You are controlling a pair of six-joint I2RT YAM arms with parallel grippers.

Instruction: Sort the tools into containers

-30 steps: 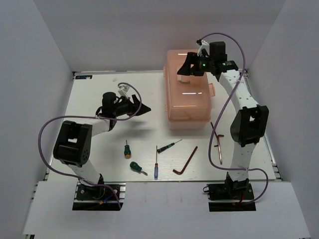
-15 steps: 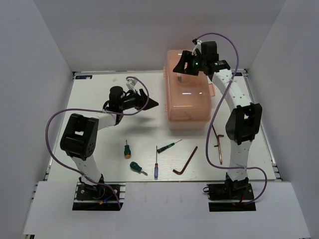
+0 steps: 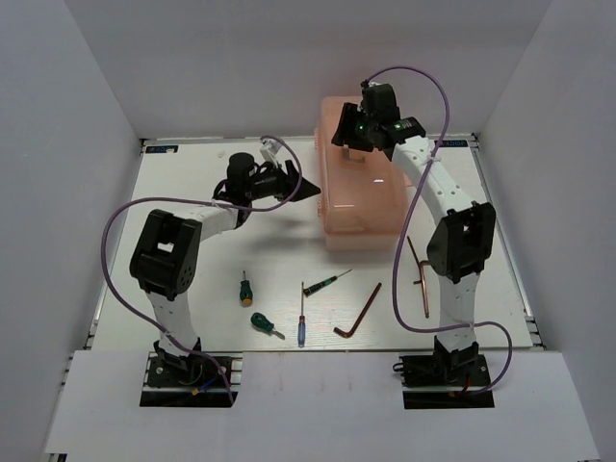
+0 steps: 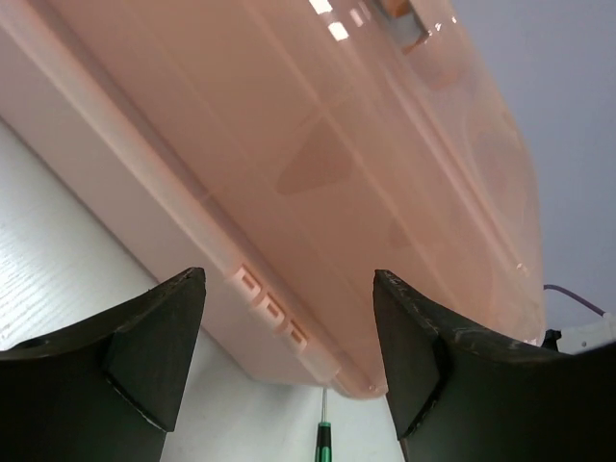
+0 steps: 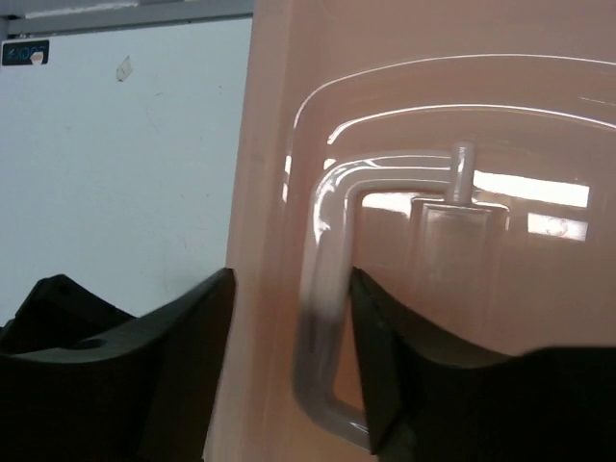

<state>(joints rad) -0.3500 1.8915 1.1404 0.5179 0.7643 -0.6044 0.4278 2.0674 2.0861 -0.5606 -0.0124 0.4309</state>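
Observation:
The closed salmon-pink toolbox (image 3: 361,188) stands at the back middle of the table. My left gripper (image 3: 308,192) is open and empty, level with the toolbox's left side wall (image 4: 318,173), which fills the gap between the jaws (image 4: 289,356). My right gripper (image 3: 346,137) is open above the lid (image 5: 500,327), its jaws (image 5: 294,356) either side of the clear lid handle's left bar (image 5: 327,327). On the table lie two stubby green screwdrivers (image 3: 245,287) (image 3: 265,323), a green precision screwdriver (image 3: 325,282) (image 4: 323,443), a blue one (image 3: 300,323), and hex keys (image 3: 359,313) (image 3: 421,268).
White walls close in the table on the left, back and right. The right arm's purple cable (image 3: 428,91) loops above the toolbox. The left arm's cable (image 3: 115,231) hangs over the table's left part.
My left gripper has swung right, up to the toolbox's left side. My right gripper has moved left over the lid to the handle. The tools have not moved.

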